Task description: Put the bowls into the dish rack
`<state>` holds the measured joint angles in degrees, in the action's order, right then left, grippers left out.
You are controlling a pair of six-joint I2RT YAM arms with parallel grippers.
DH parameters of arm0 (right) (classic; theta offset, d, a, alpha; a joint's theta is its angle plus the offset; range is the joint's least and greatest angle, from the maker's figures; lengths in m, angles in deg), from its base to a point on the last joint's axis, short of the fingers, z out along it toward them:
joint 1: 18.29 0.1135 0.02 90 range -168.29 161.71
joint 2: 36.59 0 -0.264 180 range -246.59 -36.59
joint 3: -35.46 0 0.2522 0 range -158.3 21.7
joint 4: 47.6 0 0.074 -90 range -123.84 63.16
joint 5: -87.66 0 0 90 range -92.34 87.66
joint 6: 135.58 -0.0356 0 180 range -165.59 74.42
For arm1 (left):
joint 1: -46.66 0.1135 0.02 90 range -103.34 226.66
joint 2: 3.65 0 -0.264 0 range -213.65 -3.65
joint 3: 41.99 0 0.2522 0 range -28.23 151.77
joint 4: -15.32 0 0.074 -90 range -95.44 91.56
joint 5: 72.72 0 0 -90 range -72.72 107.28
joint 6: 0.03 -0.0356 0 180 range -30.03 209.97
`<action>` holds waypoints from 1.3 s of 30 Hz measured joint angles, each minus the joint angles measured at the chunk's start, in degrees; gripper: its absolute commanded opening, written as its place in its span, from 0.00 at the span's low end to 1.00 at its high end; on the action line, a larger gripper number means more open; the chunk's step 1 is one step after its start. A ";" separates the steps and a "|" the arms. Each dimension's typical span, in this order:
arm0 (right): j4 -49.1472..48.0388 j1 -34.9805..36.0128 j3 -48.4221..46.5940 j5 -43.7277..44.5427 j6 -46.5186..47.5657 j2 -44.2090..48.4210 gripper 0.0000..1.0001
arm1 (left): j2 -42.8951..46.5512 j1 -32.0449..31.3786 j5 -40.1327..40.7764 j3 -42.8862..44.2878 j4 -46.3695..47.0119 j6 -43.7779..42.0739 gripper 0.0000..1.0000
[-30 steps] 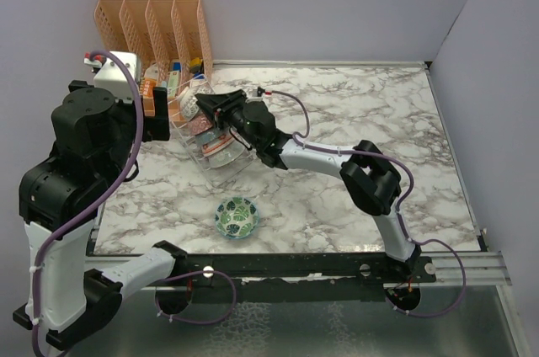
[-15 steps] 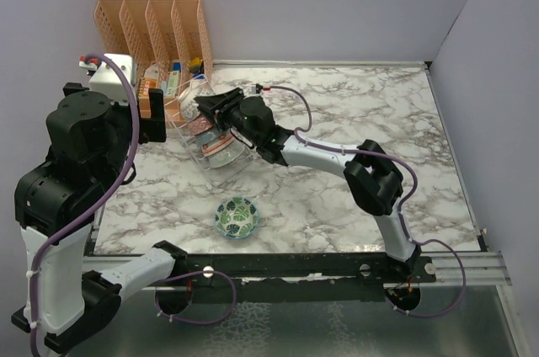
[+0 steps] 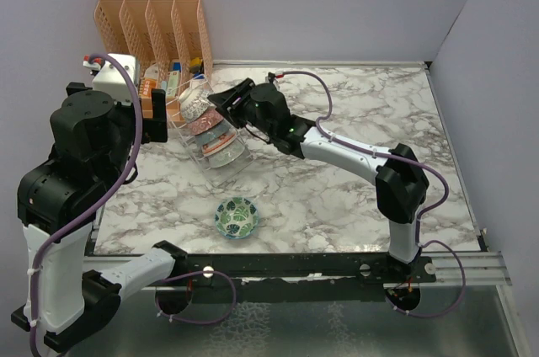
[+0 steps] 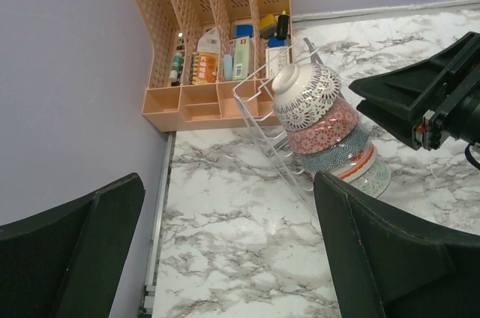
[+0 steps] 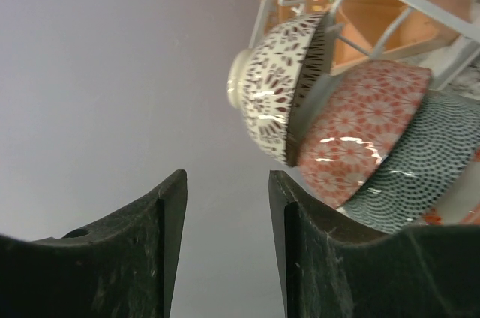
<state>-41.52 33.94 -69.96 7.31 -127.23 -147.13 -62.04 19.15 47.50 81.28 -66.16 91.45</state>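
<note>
The wire dish rack [image 3: 192, 148] [image 4: 257, 105] leans tilted beside the orange organizer. Several bowls sit nested on their sides in it, topped by the white bowl with dark lattice [image 3: 195, 105] [image 4: 303, 94] [image 5: 278, 85]. Under that one lie a red-patterned bowl [image 5: 363, 145] [image 4: 324, 127] and a dark dotted bowl [image 5: 422, 162]. A green leaf-patterned bowl [image 3: 237, 216] stands alone near the front table edge. My right gripper [image 3: 222, 101] [image 5: 226, 183] hangs open just right of the lattice bowl, holding nothing. My left gripper [image 4: 229, 198] is wide open over bare marble left of the rack.
The orange slotted organizer [image 3: 156, 24] [image 4: 217, 33] with small packets stands in the back left corner against the wall. The left arm's bulk [image 3: 80, 155] fills the left edge. Marble table [image 3: 362, 113] stretches right of the rack.
My right gripper has let go of the lattice bowl, opened wider and drawn back slightly to the right. The right arm's elbow has swung right. The left arm has barely moved.
</note>
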 measured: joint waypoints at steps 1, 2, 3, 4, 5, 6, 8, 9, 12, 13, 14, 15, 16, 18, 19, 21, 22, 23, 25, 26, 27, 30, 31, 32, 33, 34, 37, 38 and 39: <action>1.53 -0.24 -0.11 -0.15 0.17 -0.15 0.49 | 0.00 0.00 0.02 -0.07 0.00 0.00 0.99; 2.67 -0.37 -0.22 -0.35 0.35 -0.31 0.49 | -0.04 0.00 0.07 -0.09 -0.02 0.00 0.99; 4.35 -0.63 -0.68 -0.59 0.48 -0.61 0.49 | -0.07 0.00 0.11 -0.09 -0.02 0.00 0.99; 5.25 -0.85 -1.07 -0.85 0.52 -0.96 0.49 | -0.13 0.00 0.15 -0.09 -0.02 0.00 0.99; 6.08 -1.01 -1.55 -1.18 0.55 -1.36 0.49 | -0.15 0.00 0.26 -0.09 -0.02 -0.02 0.99; 6.73 -1.22 -2.16 -1.64 0.66 -1.90 0.49 | -0.17 0.00 0.33 -0.09 -0.02 -0.04 0.99; 6.73 -1.57 -2.73 -2.12 1.16 -2.71 0.49 | -0.22 0.00 0.50 -0.09 -0.02 -0.13 0.99; 6.34 -1.75 -2.75 -2.40 1.40 -2.97 0.49 | -0.22 0.00 0.57 -0.11 -0.02 -0.15 0.99; 4.17 -2.43 -2.73 -3.48 2.03 -4.04 0.49 | -0.26 0.00 0.85 -0.20 -0.02 -0.20 0.99; 3.21 -2.73 -2.73 -3.91 2.19 -4.52 0.49 | -0.26 0.00 0.90 -0.28 0.00 -0.20 0.99; 2.47 -2.93 -2.73 -4.22 2.27 -4.90 0.49 | -0.26 0.00 0.94 -0.37 0.00 -0.24 0.99; 1.73 -3.08 -2.73 -4.46 2.38 -5.18 0.49 | -0.26 0.00 0.98 -0.55 0.02 -0.35 0.99; 0.74 -3.21 -2.71 -4.68 2.45 -5.46 0.49 | -0.28 0.00 1.03 -0.63 0.00 -0.39 0.99; -1.77 -3.34 -2.64 -5.11 2.45 -6.25 0.49 | -0.37 0.00 1.14 -0.70 0.00 -0.57 0.99; -2.95 -3.52 -2.67 -5.49 2.47 -6.78 0.49 | -0.39 0.00 1.18 -0.70 0.02 -0.63 0.99; -4.37 -3.72 -3.02 -6.23 2.43 -7.87 0.48 | -0.44 0.00 1.22 -0.70 0.02 -0.83 0.99; -4.85 -3.82 -3.56 -6.75 2.43 -8.79 0.48 | -0.44 0.00 1.25 -0.70 0.04 -0.87 0.99; -5.27 -3.87 -4.00 -7.23 2.43 -9.57 0.48 | -0.44 0.00 1.33 -0.70 0.04 -0.94 0.99; -6.23 -3.91 -5.01 -8.04 2.25 -11.30 0.48 | -0.44 0.00 1.40 -0.74 0.11 -1.05 0.99; -6.67 -3.98 -5.42 -8.28 2.21 -11.82 0.47 | -0.44 0.00 1.44 -0.81 0.15 -1.07 0.99; -7.02 -4.04 -5.64 -8.55 2.08 -12.17 0.47 | -0.44 0.00 1.55 -0.87 0.20 -1.11 0.99; -8.57 -4.13 -5.73 -9.44 1.73 -12.66 0.46 | -0.44 -0.07 1.79 -1.11 0.22 -1.25 0.99; -9.22 -4.13 -5.73 -9.70 1.60 -12.83 0.45 | -0.44 -0.17 1.90 -1.25 0.28 -1.25 0.99; -10.25 -4.13 -5.73 -10.03 1.36 -13.07 0.44 | -0.44 -0.31 2.03 -1.31 0.28 -1.27 0.99; -11.78 -4.13 -5.73 -10.47 1.01 -13.49 0.42 | -0.44 -0.39 2.14 -1.36 0.28 -1.29 0.99; -12.74 -4.13 -5.73 -10.80 0.85 -13.77 0.40 | -0.46 -0.39 2.21 -1.42 0.35 -1.33 0.99; -15.45 -4.13 -6.23 -12.00 0.02 -15.32 0.33 | -0.50 -0.61 2.43 -1.49 0.35 -1.46 0.99; -16.22 -4.13 -6.58 -12.28 -0.37 -15.98 0.28 | -0.50 -0.70 2.45 -1.51 0.35 -1.46 0.99; -17.20 -4.13 -6.95 -12.61 -0.68 -16.68 0.24 | -0.50 -0.74 2.47 -1.53 0.35 -1.49 0.99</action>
<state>-58.73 29.81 -76.91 -5.30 -127.91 -163.81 -62.54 18.41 49.97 79.75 -65.81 89.96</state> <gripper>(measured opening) 0.345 0.989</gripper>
